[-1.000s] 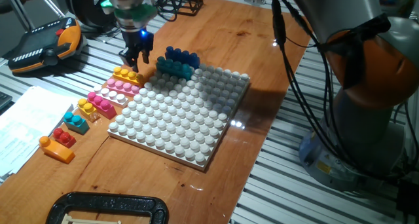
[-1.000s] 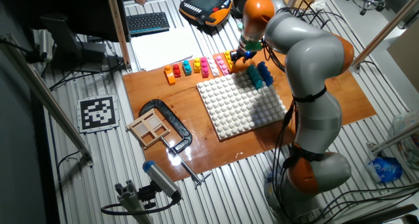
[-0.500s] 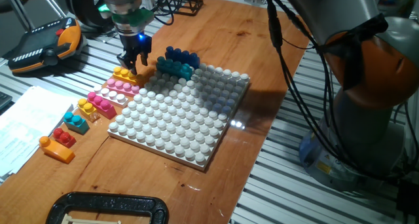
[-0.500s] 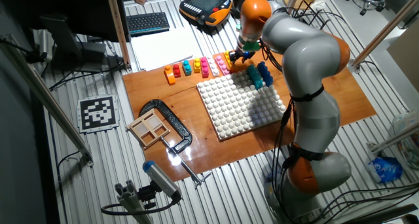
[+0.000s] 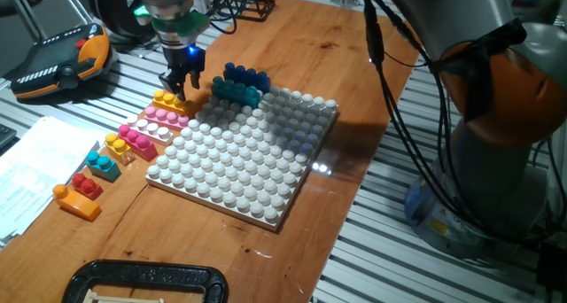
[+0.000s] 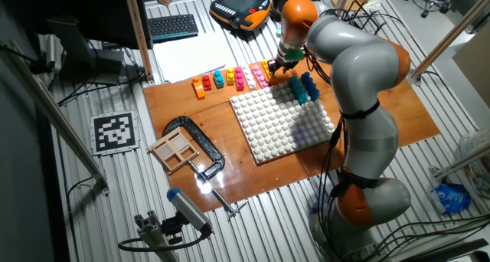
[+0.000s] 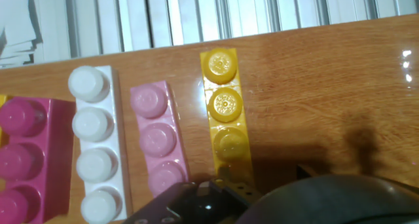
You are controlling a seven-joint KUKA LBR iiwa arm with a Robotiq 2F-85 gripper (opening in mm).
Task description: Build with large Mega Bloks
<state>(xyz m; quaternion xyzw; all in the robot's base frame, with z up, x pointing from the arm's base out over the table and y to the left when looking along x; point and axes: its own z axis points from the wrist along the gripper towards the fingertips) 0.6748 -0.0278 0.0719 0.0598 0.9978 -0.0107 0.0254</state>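
My gripper (image 5: 181, 80) is open and stands just above the near end of a long yellow brick (image 5: 168, 100) beside the white baseplate (image 5: 244, 166). In the hand view the yellow brick (image 7: 226, 116) runs down to my gripper (image 7: 243, 185) at the bottom edge. A light pink brick (image 7: 157, 140), a white brick (image 7: 95, 145) and a magenta brick (image 7: 23, 155) lie in a row to its left. A teal brick (image 5: 236, 92) and a blue brick (image 5: 246, 76) sit at the baseplate's far corner. In the other fixed view my gripper (image 6: 281, 63) is over the yellow brick (image 6: 267, 67).
More small bricks lie in a line on the wood: yellow (image 5: 115, 144), teal, red and orange (image 5: 78, 195). Papers (image 5: 31, 166) and a teach pendant (image 5: 62, 59) are at the left. A black clamp (image 5: 146, 281) lies at the front.
My gripper moved slightly left and lower toward the yellow brick in the first half second, then stayed still. The bricks have not moved.
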